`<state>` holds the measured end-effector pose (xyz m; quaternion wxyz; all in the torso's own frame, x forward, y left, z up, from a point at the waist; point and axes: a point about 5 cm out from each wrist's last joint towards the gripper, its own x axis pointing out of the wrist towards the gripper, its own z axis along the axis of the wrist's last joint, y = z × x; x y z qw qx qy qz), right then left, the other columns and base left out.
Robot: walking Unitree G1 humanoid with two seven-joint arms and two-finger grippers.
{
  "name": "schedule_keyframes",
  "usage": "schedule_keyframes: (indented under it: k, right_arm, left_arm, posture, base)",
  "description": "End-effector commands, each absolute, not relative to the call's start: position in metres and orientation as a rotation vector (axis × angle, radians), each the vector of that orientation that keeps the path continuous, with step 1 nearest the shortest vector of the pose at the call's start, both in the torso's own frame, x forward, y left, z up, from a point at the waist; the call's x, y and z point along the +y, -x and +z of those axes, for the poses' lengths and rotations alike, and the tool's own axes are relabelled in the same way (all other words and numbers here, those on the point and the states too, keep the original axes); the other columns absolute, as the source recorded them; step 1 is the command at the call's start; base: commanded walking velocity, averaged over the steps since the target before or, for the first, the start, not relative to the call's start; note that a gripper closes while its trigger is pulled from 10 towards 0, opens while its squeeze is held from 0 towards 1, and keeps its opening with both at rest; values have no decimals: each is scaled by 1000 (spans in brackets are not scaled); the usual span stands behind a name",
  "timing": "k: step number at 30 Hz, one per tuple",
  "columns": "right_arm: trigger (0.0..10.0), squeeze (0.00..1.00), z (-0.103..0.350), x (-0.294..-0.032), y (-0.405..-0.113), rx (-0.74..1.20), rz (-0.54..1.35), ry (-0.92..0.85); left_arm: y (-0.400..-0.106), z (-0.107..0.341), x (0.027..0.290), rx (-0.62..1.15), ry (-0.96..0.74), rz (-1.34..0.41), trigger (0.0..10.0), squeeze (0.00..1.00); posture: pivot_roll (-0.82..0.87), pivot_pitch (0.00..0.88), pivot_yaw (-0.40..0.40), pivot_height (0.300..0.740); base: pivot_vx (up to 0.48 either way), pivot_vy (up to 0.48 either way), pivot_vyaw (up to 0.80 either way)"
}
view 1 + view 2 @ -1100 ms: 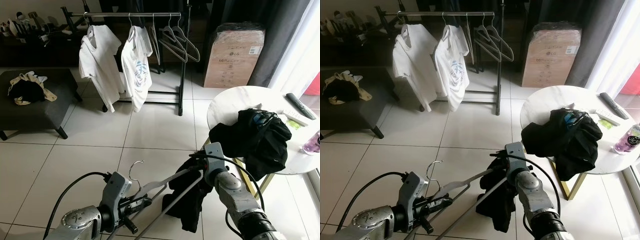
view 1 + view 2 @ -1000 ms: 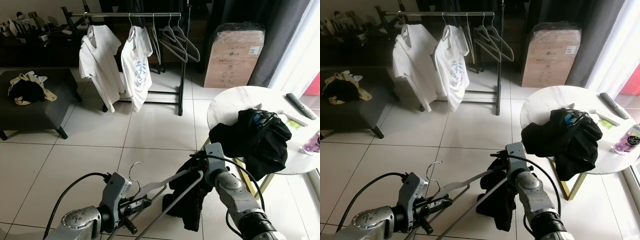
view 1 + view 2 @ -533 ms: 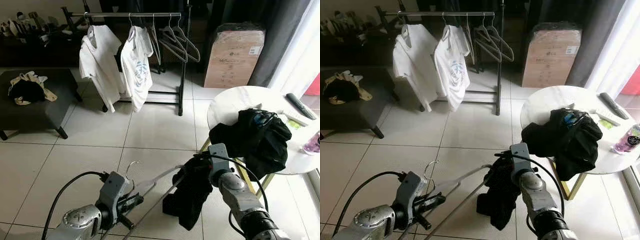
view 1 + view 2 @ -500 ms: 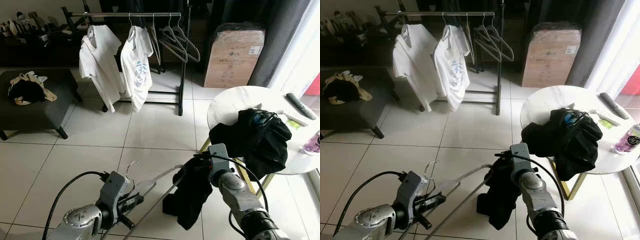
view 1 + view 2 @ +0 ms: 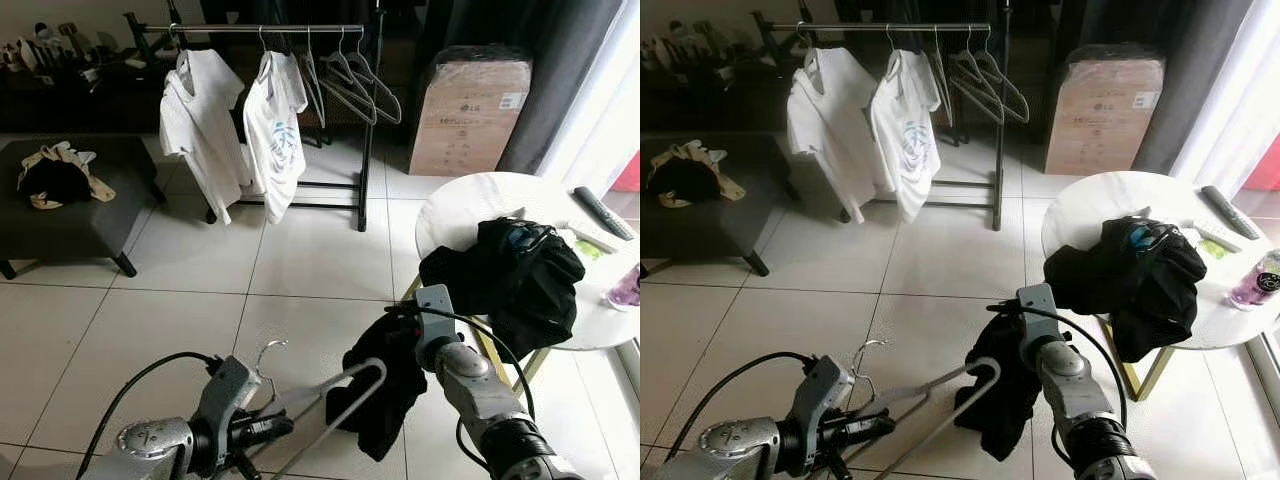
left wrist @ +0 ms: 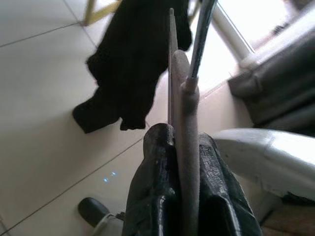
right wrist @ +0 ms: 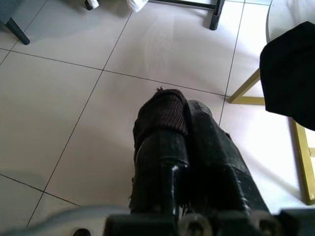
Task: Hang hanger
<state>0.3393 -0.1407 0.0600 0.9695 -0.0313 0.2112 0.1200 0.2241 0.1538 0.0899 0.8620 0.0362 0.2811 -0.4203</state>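
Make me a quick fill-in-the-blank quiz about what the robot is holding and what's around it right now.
1. The left hand is shut on a grey ____.
2. The right hand pinches a garment coloured ____.
3. On the clothes rack hang two ____ T-shirts.
4. The black pile of clothes lies on a round ____.

Missing words: hanger; black; white; table

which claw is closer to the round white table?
Right. The right claw holds a black garment just beside the round white table; the left claw grips the hanger farther off.
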Motion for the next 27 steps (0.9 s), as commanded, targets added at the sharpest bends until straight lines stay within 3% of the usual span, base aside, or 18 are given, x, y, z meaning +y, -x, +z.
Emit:
schedule_keyframes:
  k: [1, 16, 23, 27]
  right_arm:
    - [10000, 0, 68, -133, -343, 397, 277, 59]
    - [10000, 0, 67, -130, -341, 405, 295, 49]
    - [10000, 0, 66, -130, -340, 417, 309, 51]
    - [10000, 0, 68, -125, -338, 429, 375, 54]
  left_arm:
    - [-233, 93, 152, 545, -90, -870, 10000, 0]
    - [-251, 97, 142, 443, -36, -810, 10000, 0]
    - [-265, 95, 144, 399, -74, -684, 10000, 0]
    - [-259, 92, 138, 425, -55, -740, 10000, 0]
  posture:
    - [18, 178, 9, 740]
    - [18, 187, 9, 740]
    - [15, 188, 11, 740]
    - [14, 179, 11, 740]
  base:
    - [0, 0, 0]
    - [0, 0, 0]
    - [0, 0, 0]
    - [0, 0, 0]
